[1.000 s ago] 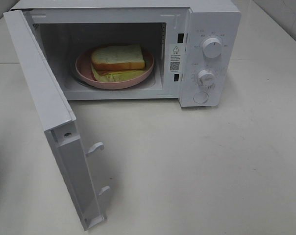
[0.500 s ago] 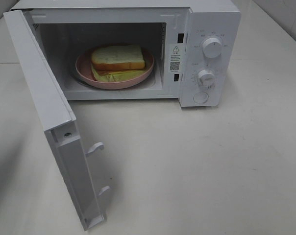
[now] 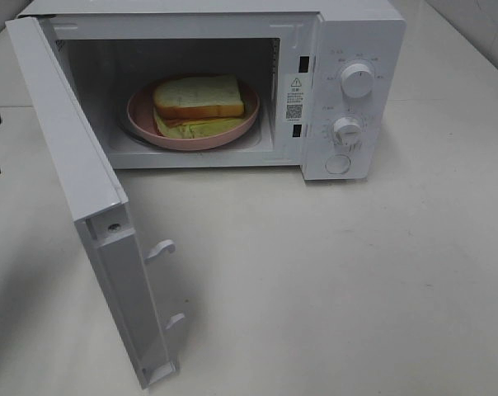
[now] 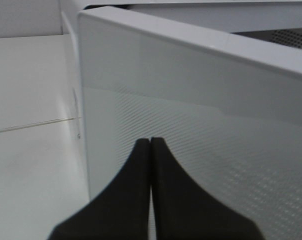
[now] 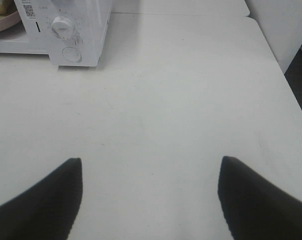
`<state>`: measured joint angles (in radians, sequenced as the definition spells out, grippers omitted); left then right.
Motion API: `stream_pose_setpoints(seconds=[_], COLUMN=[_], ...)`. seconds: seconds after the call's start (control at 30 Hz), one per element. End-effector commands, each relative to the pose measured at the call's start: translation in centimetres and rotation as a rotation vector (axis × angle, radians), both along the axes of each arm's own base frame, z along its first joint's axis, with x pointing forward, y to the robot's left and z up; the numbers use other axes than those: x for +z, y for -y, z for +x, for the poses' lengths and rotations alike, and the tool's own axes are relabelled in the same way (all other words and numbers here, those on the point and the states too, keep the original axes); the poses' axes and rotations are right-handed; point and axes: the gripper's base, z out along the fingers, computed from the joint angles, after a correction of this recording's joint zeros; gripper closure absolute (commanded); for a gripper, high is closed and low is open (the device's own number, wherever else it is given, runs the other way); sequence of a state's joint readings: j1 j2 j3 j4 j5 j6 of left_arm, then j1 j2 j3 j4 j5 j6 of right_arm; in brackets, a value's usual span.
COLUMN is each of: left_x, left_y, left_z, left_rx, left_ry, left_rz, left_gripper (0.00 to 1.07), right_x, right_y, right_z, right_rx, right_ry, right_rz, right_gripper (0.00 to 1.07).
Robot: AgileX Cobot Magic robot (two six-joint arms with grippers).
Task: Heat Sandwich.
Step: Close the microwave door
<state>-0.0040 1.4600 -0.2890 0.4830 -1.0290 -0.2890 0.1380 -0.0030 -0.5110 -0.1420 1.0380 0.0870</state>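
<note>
Two claws, neither holding anything. The left gripper [image 4: 150,142] is pinched fully closed and empty, tips facing the outer face of the door [image 4: 191,100]; I can't tell if it's touching. The right gripper [image 5: 151,160] is spread wide over the table [image 3: 356,289].

The sandwich [image 3: 198,97] is on the pink plate [image 3: 142,115] inside the microwave [image 3: 356,33], roughly centred. The bread slice is on top and a yellowish-green layer pokes out at 6 o'clock. The plate holds only the sandwich; the cavity holds only the plate.

The door is swung wide, free edge at 7 o'clock from the cavity in the high view. Likely step: shut the door.

- Push with closed tips on the outer face near the free edge, away from the hinge.
- Follow the arc and avoid jabbing the mesh window.
- Push until both latch hooks [image 3: 160,247] seat.

After that, the knobs [image 3: 357,79] at 3 o'clock of the cavity suit the right arm.
</note>
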Motion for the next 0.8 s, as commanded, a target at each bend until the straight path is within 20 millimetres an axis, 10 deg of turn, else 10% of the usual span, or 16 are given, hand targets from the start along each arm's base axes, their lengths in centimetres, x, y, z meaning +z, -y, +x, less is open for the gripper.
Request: stream_pose_setpoints(seconds=[0.03,0.8], left_x=[0.3,-0.9], left_y=[1.1,9.6], left_z=[0.5,3.8], left_rx=[-0.046,-0.252], left_ry=[0.026,0.001], left_rz=[-0.003,-0.007], left_gripper=[1.07,1.07], right_x=[-0.1,-0.1], right_y=[0.0,0.0], right_z=[-0.3,-0.3], right_rx=[-0.002,-0.002], right_ry=[0.035,0.035], right_rz=[-0.001,-0.001], right_gripper=[0.35,0.35])
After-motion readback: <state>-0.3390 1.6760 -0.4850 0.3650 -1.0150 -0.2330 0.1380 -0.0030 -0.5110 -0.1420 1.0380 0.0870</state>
